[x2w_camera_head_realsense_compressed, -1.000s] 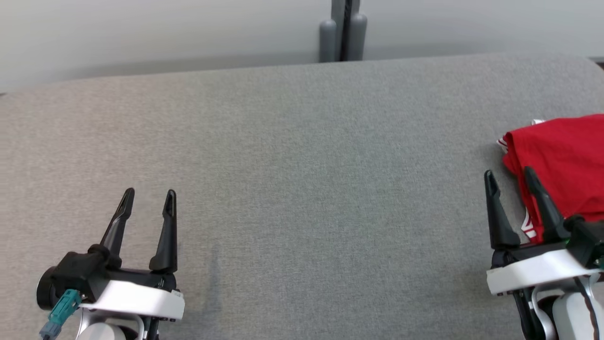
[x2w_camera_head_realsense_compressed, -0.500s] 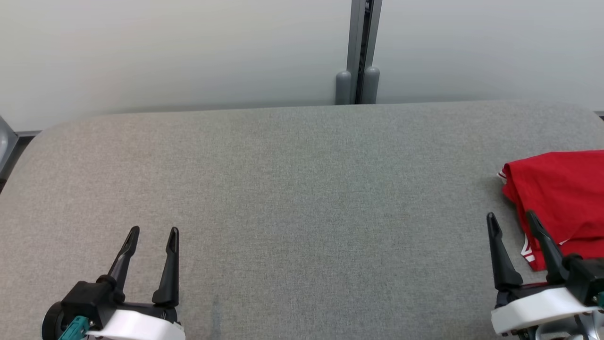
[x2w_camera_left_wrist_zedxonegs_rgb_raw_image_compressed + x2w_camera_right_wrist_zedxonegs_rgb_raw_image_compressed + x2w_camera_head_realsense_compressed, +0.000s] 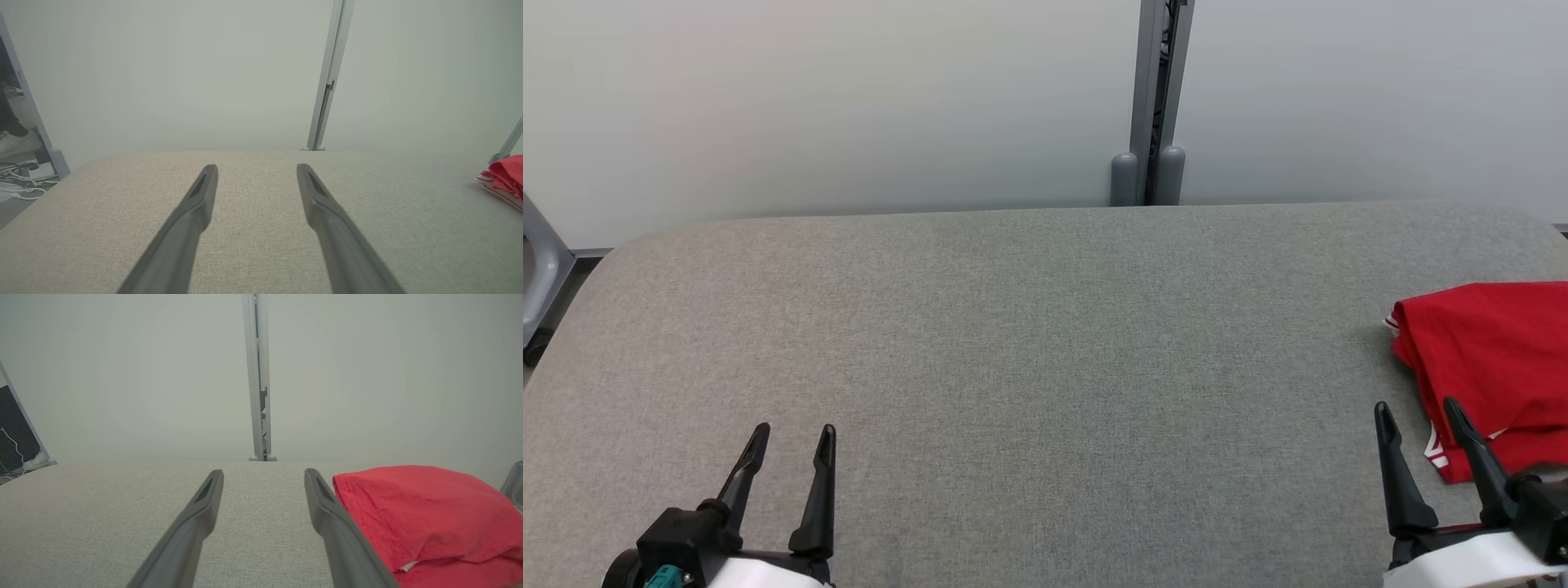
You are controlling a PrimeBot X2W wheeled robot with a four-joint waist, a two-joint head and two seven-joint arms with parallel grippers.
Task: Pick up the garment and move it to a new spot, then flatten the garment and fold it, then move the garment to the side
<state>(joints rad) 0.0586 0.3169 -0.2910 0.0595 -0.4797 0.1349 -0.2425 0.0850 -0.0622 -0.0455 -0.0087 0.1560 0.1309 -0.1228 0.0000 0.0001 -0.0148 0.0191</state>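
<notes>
I am seeing my left gripper (image 3: 794, 428) sitting at the lower left of the head view, its two dark fingers pointing up the frame, leaning slightly right and standing well apart, empty. My right gripper (image 3: 1416, 404) is sitting at the lower right, fingers likewise parted, leaning slightly left, clasping nothing.

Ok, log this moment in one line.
red garment: lying right side of table | left claw: open, empty | right claw: open, empty, next to garment
</notes>
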